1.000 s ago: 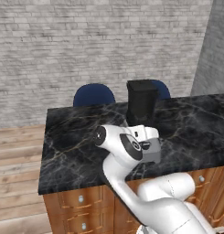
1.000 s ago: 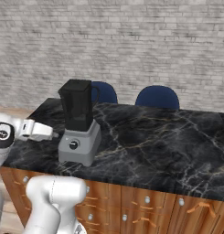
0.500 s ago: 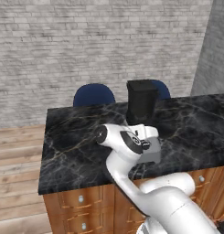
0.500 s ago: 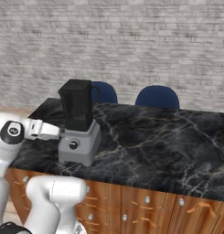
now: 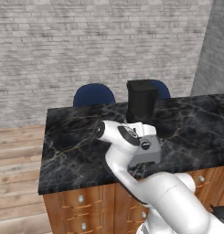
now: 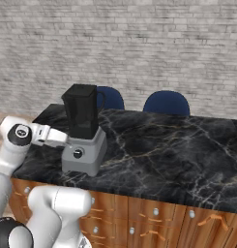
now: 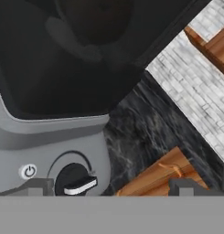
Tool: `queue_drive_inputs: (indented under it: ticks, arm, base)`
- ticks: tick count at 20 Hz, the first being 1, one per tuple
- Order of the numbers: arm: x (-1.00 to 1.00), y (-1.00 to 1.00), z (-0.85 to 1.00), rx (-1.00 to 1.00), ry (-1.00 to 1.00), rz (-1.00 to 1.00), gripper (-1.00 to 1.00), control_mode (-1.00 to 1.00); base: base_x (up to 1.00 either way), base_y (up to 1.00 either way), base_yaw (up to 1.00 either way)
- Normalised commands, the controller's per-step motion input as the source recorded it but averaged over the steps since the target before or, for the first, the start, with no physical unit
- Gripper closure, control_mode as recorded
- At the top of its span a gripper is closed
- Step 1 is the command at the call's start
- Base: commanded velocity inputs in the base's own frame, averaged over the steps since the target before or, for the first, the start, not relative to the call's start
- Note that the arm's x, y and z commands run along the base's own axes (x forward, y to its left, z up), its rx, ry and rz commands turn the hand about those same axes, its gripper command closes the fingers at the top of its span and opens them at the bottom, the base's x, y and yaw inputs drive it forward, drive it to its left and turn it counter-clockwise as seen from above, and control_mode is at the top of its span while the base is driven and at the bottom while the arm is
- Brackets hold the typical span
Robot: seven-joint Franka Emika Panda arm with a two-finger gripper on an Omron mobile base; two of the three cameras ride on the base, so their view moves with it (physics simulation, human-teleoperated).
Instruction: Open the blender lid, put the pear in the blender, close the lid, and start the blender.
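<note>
The blender [image 6: 84, 130] stands on the dark marble counter, its light-grey base [image 6: 86, 154] under a tall dark jar [image 5: 141, 104]. A flat black blender lid [image 6: 80, 89] caps the jar. The pear is out of view. My gripper [image 7: 111, 188] is open and sits close in front of the base's left side, low by the counter. Its two fingertips [image 7: 38, 187] stand wide apart with nothing between them. The round black knob [image 7: 75, 179] with its white pointer lies just beyond the left fingertip, beside a power symbol [image 7: 29, 171]. From the right base view my hand [image 6: 52, 136] reaches in from the left.
The marble counter [image 6: 178, 145] runs wide to the right of the blender. Two blue chairs [image 6: 166, 103] stand behind it against a brick wall. Wooden drawers [image 6: 154, 213] line the counter's front, and the counter's left edge is well to the left of my hand.
My hand has moved rightwards, closer to the blender's grey base. The blender has not moved.
</note>
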Motion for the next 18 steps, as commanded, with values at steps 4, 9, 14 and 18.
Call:
queue_drive_inputs:
  ticks: [4, 9, 14, 18]
  arm:
    - [0.09, -0.06, -0.17, -0.01, 0.04, -0.09, -1.0, -1.0]
    - [0.15, -0.12, -0.24, 0.0, 0.0, -0.03, -1.0, -1.0]
    - [0.14, -0.13, -0.28, 0.0, 0.0, 0.0, -1.0, -1.0]
    - [0.16, 0.0, -0.22, 0.0, 0.0, 0.0, -1.0, -1.0]
  base:
    - [0.0, 0.0, 0.0]
    - [0.0, 0.0, 0.0]
    - [0.0, 0.0, 0.0]
    - [0.0, 0.0, 0.0]
